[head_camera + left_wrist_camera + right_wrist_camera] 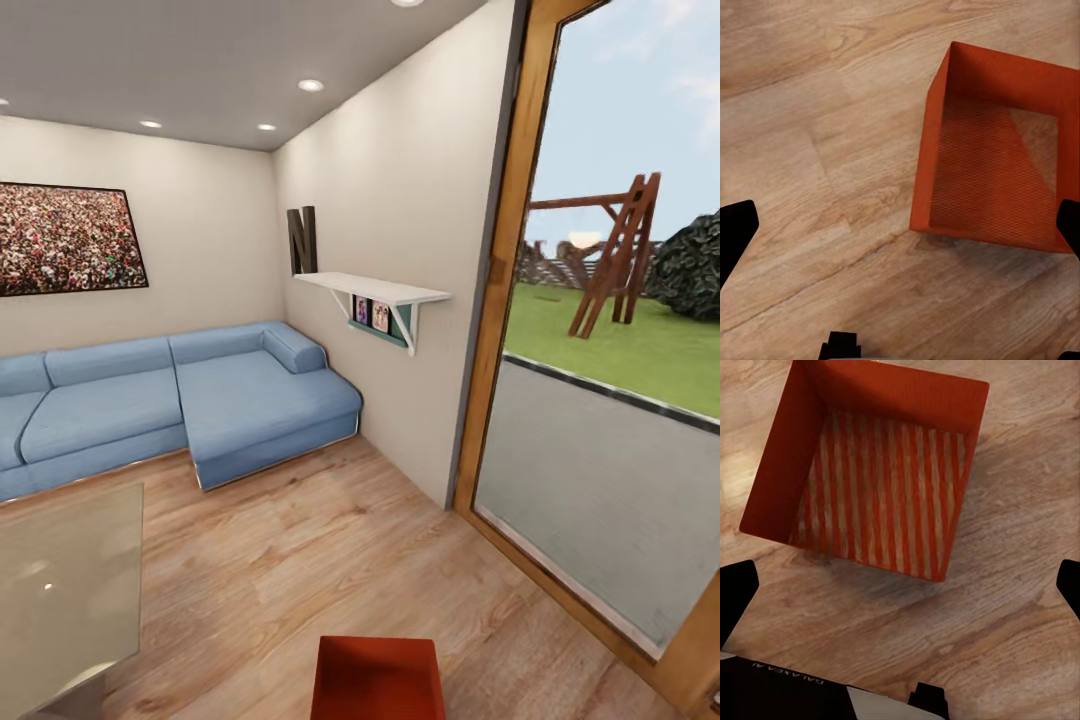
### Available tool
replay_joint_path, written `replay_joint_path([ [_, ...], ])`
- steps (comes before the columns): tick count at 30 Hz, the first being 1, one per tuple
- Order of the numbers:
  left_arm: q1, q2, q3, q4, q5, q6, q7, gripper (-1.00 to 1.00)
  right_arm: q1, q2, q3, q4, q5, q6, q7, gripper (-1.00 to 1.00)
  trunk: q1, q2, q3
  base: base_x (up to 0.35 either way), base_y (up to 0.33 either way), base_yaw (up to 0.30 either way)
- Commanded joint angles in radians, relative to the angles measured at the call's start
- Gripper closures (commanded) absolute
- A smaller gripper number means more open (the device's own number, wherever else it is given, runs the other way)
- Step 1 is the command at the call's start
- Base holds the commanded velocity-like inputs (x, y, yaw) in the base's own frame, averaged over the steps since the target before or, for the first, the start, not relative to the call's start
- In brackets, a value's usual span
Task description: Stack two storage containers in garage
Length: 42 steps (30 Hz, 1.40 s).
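container (377,678) on wood floor (300,560) | sofa (170,400) beyond | left gripper (900,225), right gripper (900,585) apart

Light wood plank floor (330,560) with clear grain, running from the sofa to the door frame. Directly on it: blue sectional sofa (180,400) against the far wall and in the corner; glossy grey low table (60,580) at the near left; one orange-red storage container (378,678) upright at the near edge, open top up. Same kind of container standing flat on the planks in the left wrist view (997,150) and the right wrist view (870,465), planks visible through its mesh bottom.
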Motion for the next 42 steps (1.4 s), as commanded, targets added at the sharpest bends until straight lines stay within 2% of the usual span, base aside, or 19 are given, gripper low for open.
replay_joint_path([
  [1,-0.001,0.000,0.008,0.001,0.008,-0.001,-0.010,-1.00,-0.001,0.000,-0.007,0.001,0.008,-0.003,0.003,-1.00,0.000,-0.001,-0.002,0.000,0.000,0.000],
  [12,-0.001,0.000,0.008,0.001,0.008,-0.001,-0.010,-1.00,-0.001,0.000,-0.008,0.001,0.008,-0.003,0.003,-1.00,0.000,-0.001,-0.002,0.000,0.000,-0.191],
  [29,-0.001,0.000,0.008,0.001,0.007,-0.001,-0.010,-1.00,-0.001,0.000,-0.007,0.001,0.008,-0.003,0.003,-1.00,0.000,-0.001,-0.002,0.000,0.000,-0.074],
  [42,-0.001,0.000,0.008,0.001,0.008,-0.001,-0.010,-1.00,-0.001,0.000,-0.007,0.001,0.008,-0.003,0.003,-1.00,0.000,-0.001,-0.002,0.173,-0.111,-0.001],
])
